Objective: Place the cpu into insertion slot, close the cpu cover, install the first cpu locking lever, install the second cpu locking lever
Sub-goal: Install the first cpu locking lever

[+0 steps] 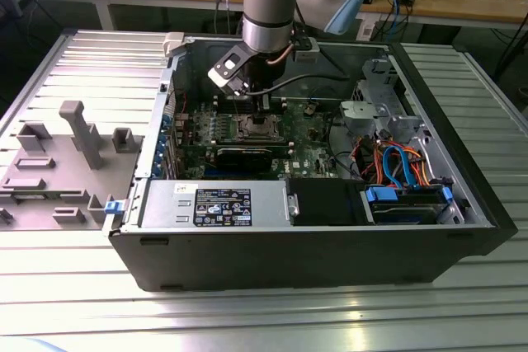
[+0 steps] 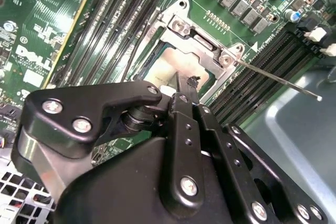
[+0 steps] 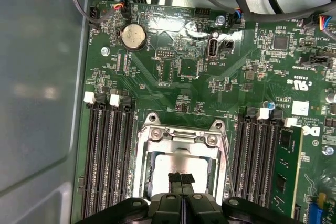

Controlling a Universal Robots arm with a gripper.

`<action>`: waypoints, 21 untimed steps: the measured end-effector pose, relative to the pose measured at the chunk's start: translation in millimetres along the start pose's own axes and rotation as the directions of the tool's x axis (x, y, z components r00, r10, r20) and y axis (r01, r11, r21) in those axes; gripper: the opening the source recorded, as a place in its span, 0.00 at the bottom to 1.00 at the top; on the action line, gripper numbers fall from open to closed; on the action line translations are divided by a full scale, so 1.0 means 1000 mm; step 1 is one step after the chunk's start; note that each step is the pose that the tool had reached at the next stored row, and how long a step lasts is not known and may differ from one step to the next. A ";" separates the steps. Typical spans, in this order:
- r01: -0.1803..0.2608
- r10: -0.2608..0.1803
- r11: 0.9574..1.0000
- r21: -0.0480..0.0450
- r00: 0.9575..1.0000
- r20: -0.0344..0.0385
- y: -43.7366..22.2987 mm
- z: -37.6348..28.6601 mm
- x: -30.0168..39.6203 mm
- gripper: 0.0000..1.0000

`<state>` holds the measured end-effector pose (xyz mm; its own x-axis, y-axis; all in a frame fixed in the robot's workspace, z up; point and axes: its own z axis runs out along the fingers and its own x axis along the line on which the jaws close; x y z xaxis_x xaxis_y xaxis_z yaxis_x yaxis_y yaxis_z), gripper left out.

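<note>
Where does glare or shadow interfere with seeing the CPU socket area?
First wrist view: glare streaks the circuit board beyond the evenly lit insertion slot. Second wrist view: the slot's metal rim glints beside the gripper. Exterior view: the case interior is dimmer than the table, whose slats reflect light.

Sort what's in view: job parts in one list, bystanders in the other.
Job: cpu, cpu cover, locking lever, insertion slot.
Lying about: coin battery, memory slots, power supply, grey fixture tray.
</note>
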<state>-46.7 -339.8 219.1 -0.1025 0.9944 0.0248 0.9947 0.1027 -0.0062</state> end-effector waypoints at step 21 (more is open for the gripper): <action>0.014 -0.014 1.000 0.001 1.000 0.006 -0.0002 -0.0364 0.0009 0.11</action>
<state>-46.7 -339.8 255.5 -0.1162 0.9930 0.0192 0.9932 0.1163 -0.0066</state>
